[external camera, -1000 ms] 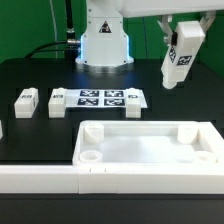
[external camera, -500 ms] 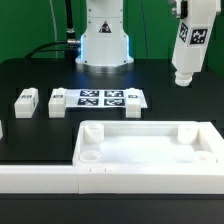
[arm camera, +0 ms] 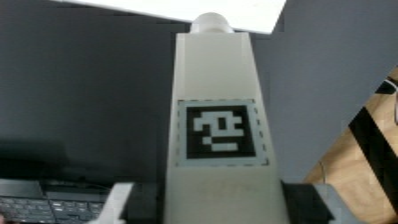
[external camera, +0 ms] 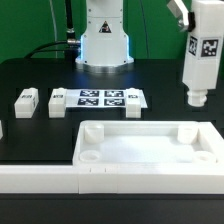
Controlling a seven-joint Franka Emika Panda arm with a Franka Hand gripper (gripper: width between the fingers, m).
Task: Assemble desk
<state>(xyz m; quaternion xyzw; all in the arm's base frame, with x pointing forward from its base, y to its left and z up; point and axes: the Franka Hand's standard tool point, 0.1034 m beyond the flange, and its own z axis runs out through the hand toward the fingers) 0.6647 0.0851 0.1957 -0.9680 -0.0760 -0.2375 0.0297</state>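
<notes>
The tool (external camera: 187, 26) sits high at the exterior view's right, with a leg (external camera: 197, 68) upright in its grip, hanging above the bench (external camera: 30, 70). Below the tool and nearer the camera lies the tabletop (external camera: 146, 152), its far right corner socket (external camera: 186, 131) almost under the leg's lower end. Well to the exterior view's left of the tool, the marker board (external camera: 108, 98) lies behind the tabletop. Farther left lies a second leg (external camera: 58, 102), then a third leg (external camera: 26, 100), apart from each other. The rail (external camera: 35, 180) runs along the tabletop's near side, farthest from the tool.
</notes>
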